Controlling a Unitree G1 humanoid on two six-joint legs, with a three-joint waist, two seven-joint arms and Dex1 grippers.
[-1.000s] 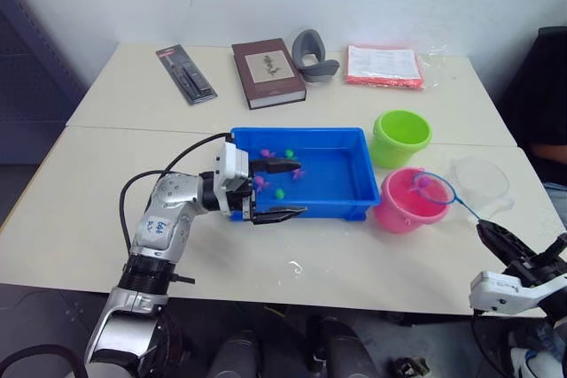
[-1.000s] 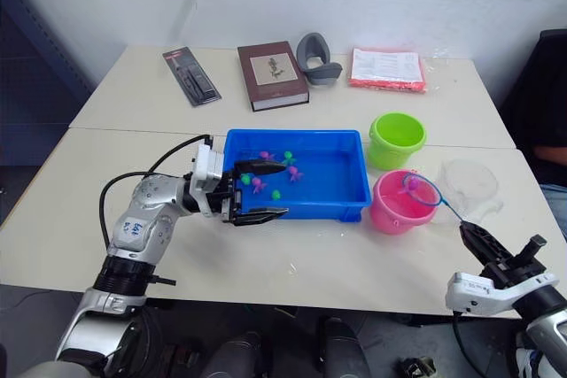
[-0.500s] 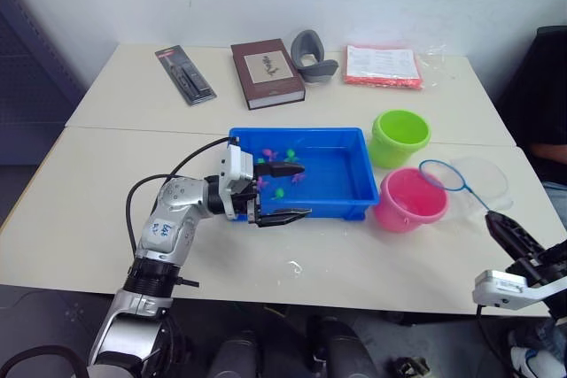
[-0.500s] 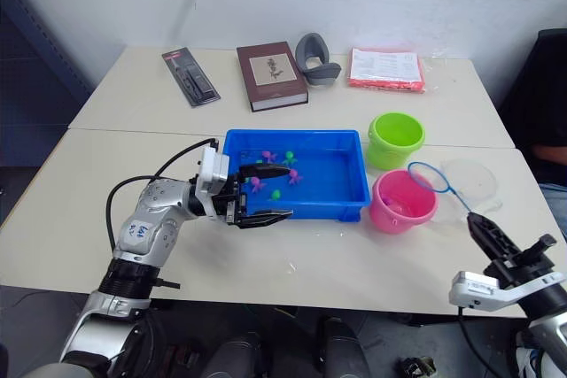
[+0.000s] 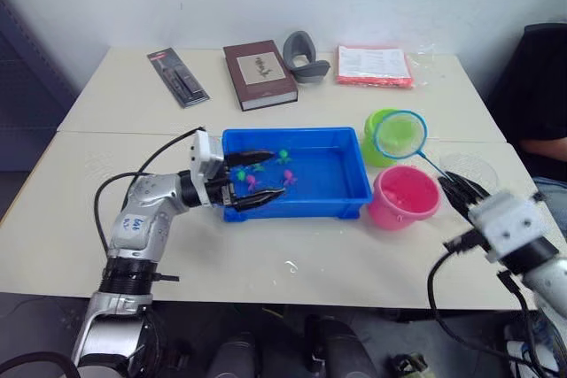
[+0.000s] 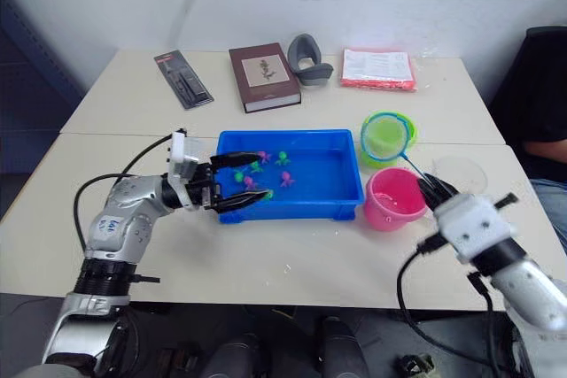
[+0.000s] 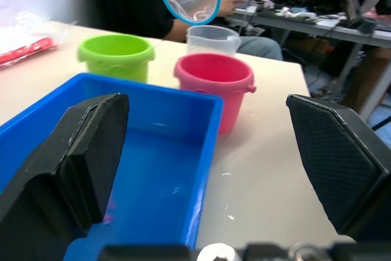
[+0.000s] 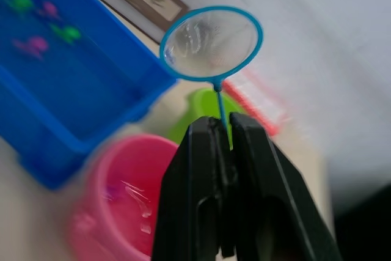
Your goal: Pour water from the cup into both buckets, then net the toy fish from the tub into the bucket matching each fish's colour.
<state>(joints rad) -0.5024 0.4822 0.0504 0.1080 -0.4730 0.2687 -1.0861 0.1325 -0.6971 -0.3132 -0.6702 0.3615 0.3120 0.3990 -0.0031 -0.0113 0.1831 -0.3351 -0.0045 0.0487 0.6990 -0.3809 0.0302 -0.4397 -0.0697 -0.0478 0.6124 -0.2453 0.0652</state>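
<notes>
Overhead, the right gripper [image 5: 454, 188] clamps the net [image 5: 400, 134] above the green bucket [image 6: 384, 137], while the left gripper [image 5: 259, 180] straddles the tub [image 5: 354, 194] rim, fingers apart.

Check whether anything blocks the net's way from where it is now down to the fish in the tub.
Nothing visible does. The net is held up above the green bucket; the tub lies open beside it, with the fish near the left gripper at its far end.
</notes>
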